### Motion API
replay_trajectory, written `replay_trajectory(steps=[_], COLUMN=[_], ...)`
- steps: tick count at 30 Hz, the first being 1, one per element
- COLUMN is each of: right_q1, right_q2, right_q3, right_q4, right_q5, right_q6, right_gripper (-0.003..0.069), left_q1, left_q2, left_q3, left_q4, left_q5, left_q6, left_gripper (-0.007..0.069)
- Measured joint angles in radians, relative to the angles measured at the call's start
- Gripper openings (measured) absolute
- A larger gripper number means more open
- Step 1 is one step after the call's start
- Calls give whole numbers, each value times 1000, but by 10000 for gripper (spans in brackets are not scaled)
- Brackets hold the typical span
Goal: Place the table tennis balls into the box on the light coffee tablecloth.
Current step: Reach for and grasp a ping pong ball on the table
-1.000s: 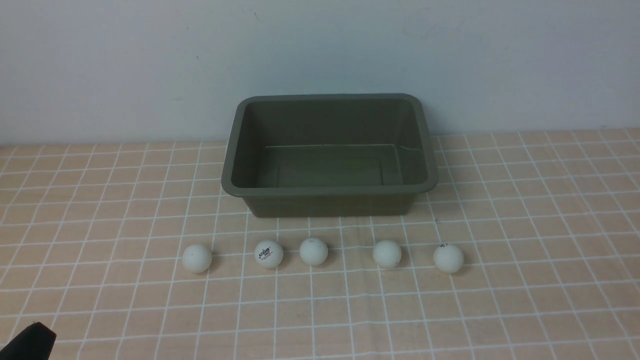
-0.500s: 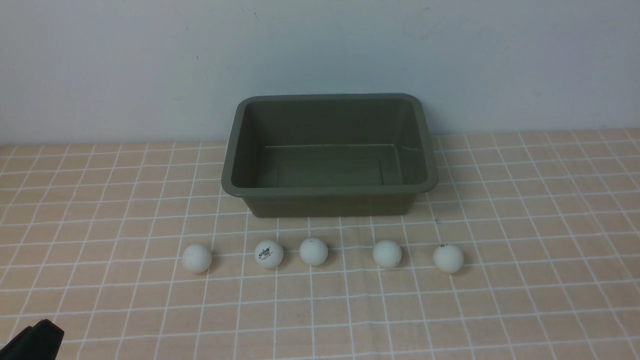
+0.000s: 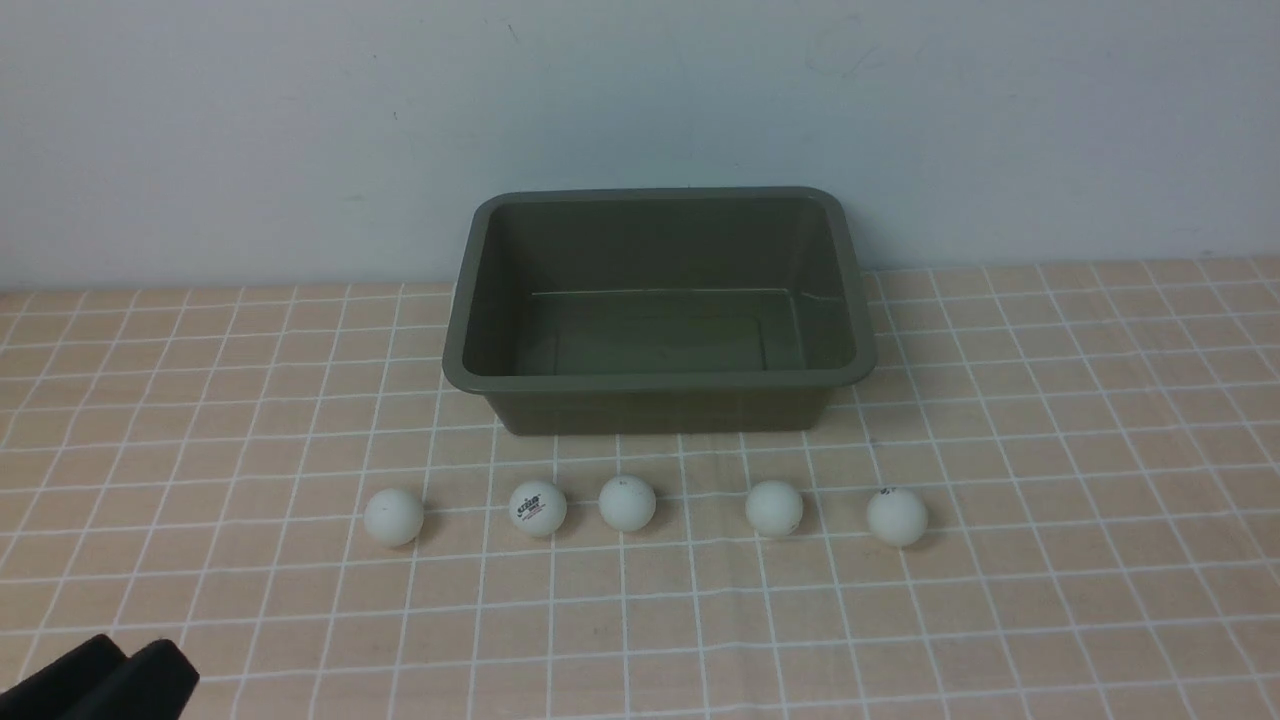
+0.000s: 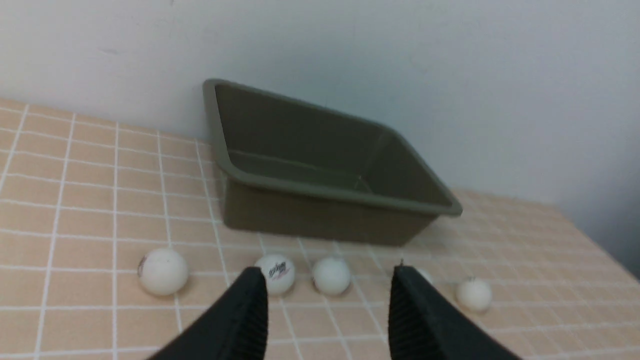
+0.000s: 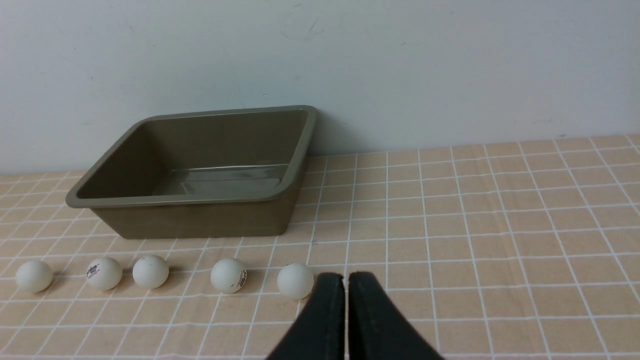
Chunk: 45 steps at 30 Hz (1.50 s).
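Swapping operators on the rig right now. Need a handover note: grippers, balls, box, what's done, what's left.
Grippers: the left gripper is open and holds nothing; the right gripper is shut and holds nothing.
Things: all five table tennis balls lie in a row on the light coffee tablecloth, just in front of the box, which has nothing in it.
Done: no ball boxed.
Left: pick and drop all five.

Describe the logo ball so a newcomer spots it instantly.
Find the olive-green box by the wall on the checked tablecloth. Five white balls sit in a row before it. The logo ball is second from the robot's left, the only one with a big printed mark.
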<state>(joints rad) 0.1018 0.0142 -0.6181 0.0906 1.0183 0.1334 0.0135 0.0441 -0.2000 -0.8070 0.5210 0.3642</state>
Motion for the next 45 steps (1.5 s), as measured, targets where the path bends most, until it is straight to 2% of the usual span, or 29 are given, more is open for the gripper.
replay_trajectory(steps=[6, 12, 15, 19, 22, 24, 33, 35, 43, 45], right_q1=[0, 0, 0, 0, 0, 0, 0, 0, 0, 0], right_q2=[0, 0, 9, 71, 143, 192, 362, 399, 593, 625], right_q3=[0, 0, 0, 0, 0, 0, 0, 0, 0, 0], right_q4=[1, 56, 177, 366, 447, 467, 530, 548, 623, 640], right_q5=[28, 46, 34, 20, 26, 33, 5, -6, -73, -94], right_q6=[0, -42, -133, -326, -441, -514, -673, -713, -876, -921], right_gripper=[1, 5, 5, 5, 6, 6, 42, 69, 324, 354], left_q1=[0, 0, 0, 0, 0, 0, 0, 0, 0, 0], left_q2=[198, 333, 352, 354, 354, 354, 354, 354, 357, 364], left_q3=[-148, -295, -357, -408, -414, -415, -416, -416, -416, -416], left_q4=[154, 247, 286, 316, 330, 336, 386, 401, 406, 406], left_q5=[175, 241, 264, 309, 351, 375, 410, 420, 441, 451], left_q6=[-3, -3, -3, -3, -3, -3, -3, -3, -4, -4], left_gripper=[277, 277, 277, 277, 277, 277, 277, 277, 278, 278])
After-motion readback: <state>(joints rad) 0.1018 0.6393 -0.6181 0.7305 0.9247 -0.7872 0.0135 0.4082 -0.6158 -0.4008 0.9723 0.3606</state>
